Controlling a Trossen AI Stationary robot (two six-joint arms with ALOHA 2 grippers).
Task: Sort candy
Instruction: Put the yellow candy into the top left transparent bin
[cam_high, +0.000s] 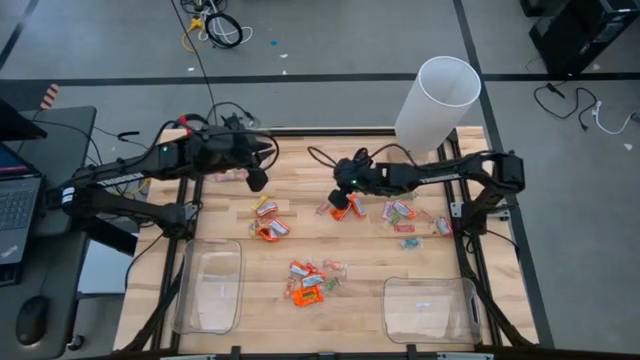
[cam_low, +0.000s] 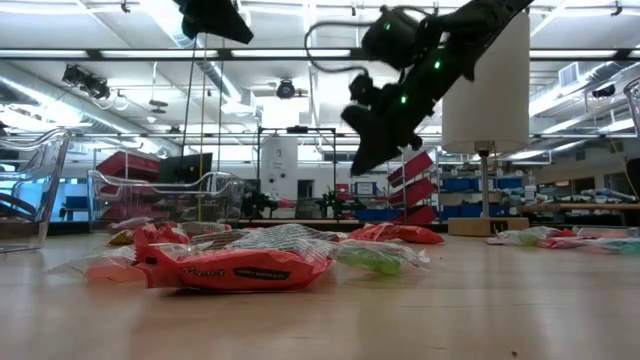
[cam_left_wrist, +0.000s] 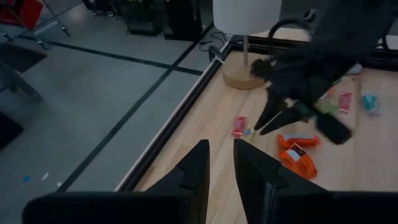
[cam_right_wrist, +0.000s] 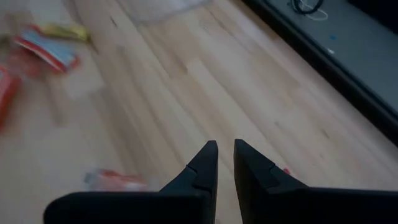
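Here: both end effectors nearly closed, empty | right end effector (cam_high: 340, 203) covers candy (cam_high: 352, 207), wrapper unreadable

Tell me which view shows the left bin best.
High view: the left bin shows whole from above, with nothing in it. The low view shows only a clear wall at its edge; the wrist views miss it.
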